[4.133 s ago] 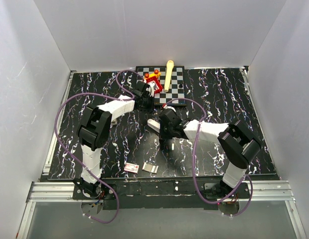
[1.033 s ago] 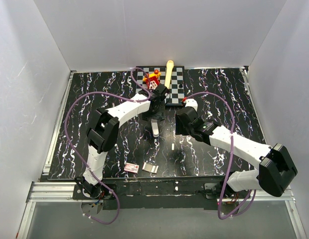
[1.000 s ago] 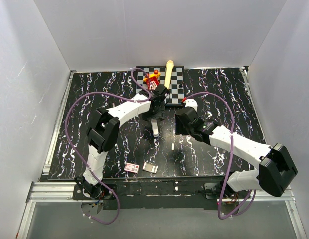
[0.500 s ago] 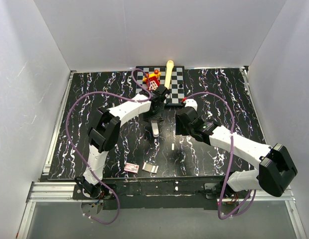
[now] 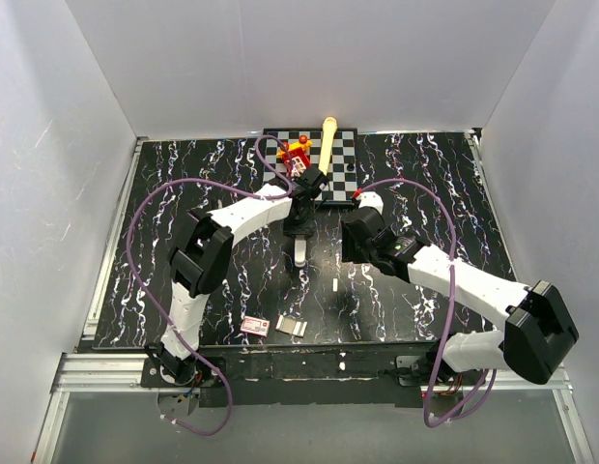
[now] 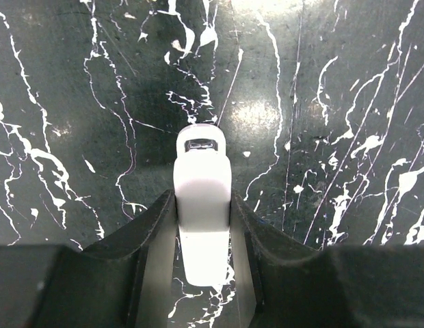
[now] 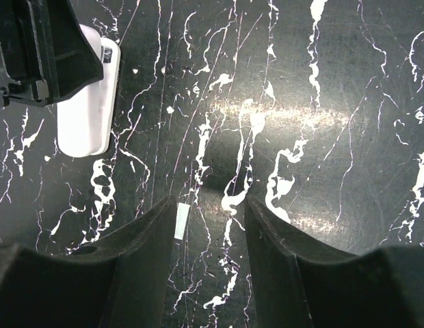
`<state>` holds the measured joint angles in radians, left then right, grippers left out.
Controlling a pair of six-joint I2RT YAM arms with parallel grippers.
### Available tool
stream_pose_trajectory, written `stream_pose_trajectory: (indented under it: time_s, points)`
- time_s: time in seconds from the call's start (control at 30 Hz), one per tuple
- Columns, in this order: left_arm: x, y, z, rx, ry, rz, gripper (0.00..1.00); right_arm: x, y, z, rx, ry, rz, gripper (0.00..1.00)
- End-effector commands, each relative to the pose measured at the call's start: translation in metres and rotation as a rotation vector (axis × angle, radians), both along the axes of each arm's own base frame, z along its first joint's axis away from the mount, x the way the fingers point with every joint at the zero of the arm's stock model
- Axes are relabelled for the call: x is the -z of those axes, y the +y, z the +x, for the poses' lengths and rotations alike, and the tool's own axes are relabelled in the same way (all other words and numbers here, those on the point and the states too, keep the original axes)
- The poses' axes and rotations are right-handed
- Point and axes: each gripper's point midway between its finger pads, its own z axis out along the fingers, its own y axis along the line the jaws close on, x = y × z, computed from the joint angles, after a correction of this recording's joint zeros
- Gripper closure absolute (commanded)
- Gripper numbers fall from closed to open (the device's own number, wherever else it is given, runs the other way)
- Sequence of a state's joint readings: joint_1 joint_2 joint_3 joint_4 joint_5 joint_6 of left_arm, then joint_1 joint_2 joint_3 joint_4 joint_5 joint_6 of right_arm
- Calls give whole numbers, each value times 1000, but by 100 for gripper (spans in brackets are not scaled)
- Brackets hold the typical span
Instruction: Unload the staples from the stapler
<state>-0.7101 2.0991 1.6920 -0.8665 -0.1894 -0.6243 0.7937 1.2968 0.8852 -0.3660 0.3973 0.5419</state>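
Left gripper (image 6: 202,202) clamped on stapler (image 5: 299,250) sides, likely steadying it. Staples (image 7: 181,221) lay loose, near-right of stapler. Right gripper (image 7: 210,201) hovered above, jaws apart, apparently lining up pickup.

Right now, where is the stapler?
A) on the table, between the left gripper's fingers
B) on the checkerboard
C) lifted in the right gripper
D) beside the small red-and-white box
A: the left wrist view shows the stapler lying on the table with the left gripper hugging both its sides.
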Motion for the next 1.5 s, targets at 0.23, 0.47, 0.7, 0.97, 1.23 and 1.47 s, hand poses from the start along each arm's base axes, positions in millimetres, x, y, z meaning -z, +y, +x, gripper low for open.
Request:
stream_pose_trajectory:
  time_s: [0.23,0.47,0.7,0.97,1.23,1.47]
  points:
    - [-95,-18,-18,319,-191,-216,100,-50,-6,-2,-81,-100,2,47]
    - [-139,-32,-60,627,-265,-398,100,-98,6,-19,-302,-182,52,45]
    - [-174,-35,-102,823,-352,-571,100,-142,29,-52,-606,-222,123,47]
    - [-201,-35,-151,1035,-418,-744,100,-169,37,-83,-871,-237,115,48]
    - [-230,-27,-183,1147,-481,-849,100,-186,45,-110,-1076,-243,155,50]
    - [-243,-20,-202,1200,-522,-893,100,-199,58,-121,-1160,-266,231,50]
